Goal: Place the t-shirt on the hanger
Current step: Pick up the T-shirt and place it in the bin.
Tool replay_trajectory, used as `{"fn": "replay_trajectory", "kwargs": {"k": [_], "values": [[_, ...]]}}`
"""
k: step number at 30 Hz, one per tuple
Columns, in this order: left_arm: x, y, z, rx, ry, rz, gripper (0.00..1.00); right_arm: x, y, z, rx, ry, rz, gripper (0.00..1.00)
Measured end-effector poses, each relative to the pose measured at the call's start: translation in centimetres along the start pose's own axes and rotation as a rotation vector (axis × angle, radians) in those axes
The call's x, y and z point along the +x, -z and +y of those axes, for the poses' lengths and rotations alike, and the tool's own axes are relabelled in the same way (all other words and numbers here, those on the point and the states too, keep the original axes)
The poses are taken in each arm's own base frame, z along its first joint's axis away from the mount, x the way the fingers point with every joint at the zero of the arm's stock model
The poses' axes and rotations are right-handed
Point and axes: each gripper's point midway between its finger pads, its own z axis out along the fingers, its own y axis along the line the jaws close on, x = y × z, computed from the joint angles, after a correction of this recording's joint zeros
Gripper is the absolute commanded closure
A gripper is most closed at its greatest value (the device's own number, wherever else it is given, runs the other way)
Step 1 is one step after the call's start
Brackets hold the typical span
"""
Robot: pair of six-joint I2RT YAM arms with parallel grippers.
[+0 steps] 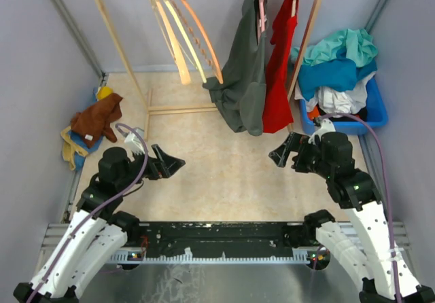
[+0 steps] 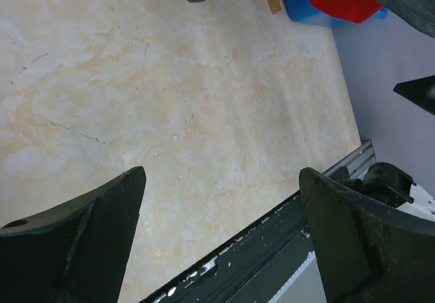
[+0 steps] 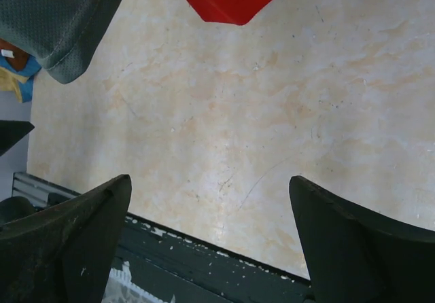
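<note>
While both my arms wait low at the near edge, the beige marbled table (image 1: 224, 174) spreads in front of them. At its far side stands the wooden rack (image 1: 117, 45), and it is the biggest thing here. To the right of the rack, outside its right post, sits the blue bin (image 1: 379, 113), heaped with clothes.

On the rack hang a dark grey shirt (image 1: 241, 79), on a pink hanger (image 1: 262, 7), and just beside it a red garment (image 1: 279, 72). Their lower edges come down close to the table.

The t-shirt (image 1: 333, 77) is in the bin, crumpled. A paler aqua garment (image 1: 343, 45) lies on top of it and a white cloth (image 1: 340, 100) is heaped on its near side, so only its middle part shows.

The hanger (image 1: 211, 45) hangs on the rail at the left part of the rack, tilted, just beside the cream hangers (image 1: 182, 68). The grey shirt, the red garment and the right post all stand between the hanger and the bin.

At the far left of the table lies a small pile with a brown cloth (image 1: 98, 118) on top.

My left gripper (image 1: 173, 163) and my right gripper (image 1: 280, 152) point toward each other, well apart. Both are spread wide and hold nothing. In each wrist view I see only table between the fingers.
</note>
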Motion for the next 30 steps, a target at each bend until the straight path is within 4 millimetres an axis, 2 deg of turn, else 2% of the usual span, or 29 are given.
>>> {"fn": "replay_trajectory", "kwargs": {"k": [22,30], "values": [[-0.19,-0.14,-0.29,0.012,0.003,-0.002,0.0,-0.3,-0.24,0.31,-0.014,0.002,-0.005,0.01],[-0.83,-0.72,-0.71,0.018,-0.005,0.004,0.0,-0.84,-0.87,-0.5,0.069,0.006,0.043,0.01]]}}
